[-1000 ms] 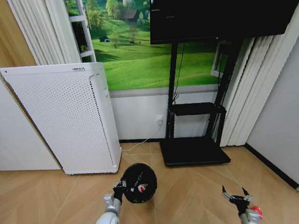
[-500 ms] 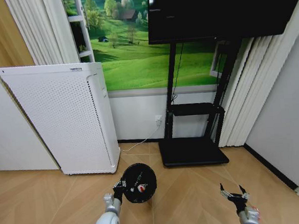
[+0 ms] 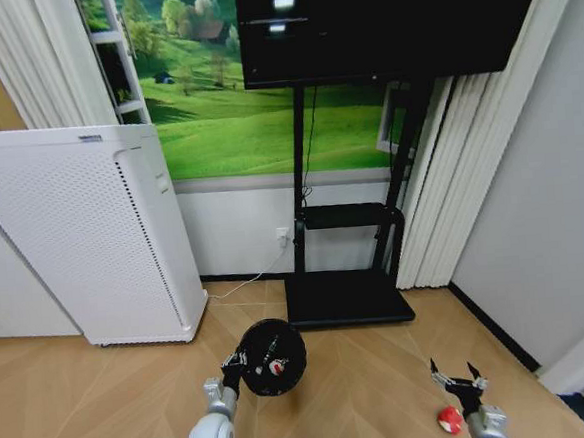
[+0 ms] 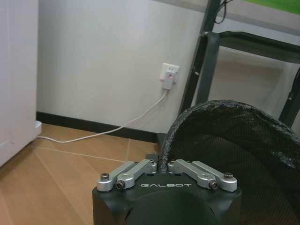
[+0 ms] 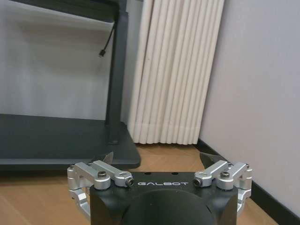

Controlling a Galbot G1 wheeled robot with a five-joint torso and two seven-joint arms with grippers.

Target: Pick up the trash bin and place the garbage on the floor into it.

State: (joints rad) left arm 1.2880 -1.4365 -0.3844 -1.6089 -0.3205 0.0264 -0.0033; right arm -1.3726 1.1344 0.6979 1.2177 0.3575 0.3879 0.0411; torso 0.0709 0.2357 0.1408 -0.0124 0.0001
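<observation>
- The left gripper is clamped on the left rim of the trash bin, held low over the wooden floor in front of the robot.
- In the left wrist view the left gripper has its metal fingers drawn together over the bin's edge, and the trash bin turns out to carry a crinkled black liner over a mesh wall, a detail the head view leaves too small to read.
- From the head camera the bin's mouth faces upward, and a small red-and-white piece lies inside it.
- The right gripper hangs low on the right with its fingers spread apart and nothing between them; the right wrist view confirms the gap, the right gripper open with both fingertips pointing forward.
- Just beside the right gripper in the head view, a small red round item lies on the floor.
- The left wrist view adds a wall socket with a white plug and a white cable trailing along the dark baseboard.
- Behind the bin stands a black TV stand carrying a dark screen; the right wrist view shows its base plate and the white pleated curtain beside it.
- The white perforated appliance stands to the left against the wall.
</observation>
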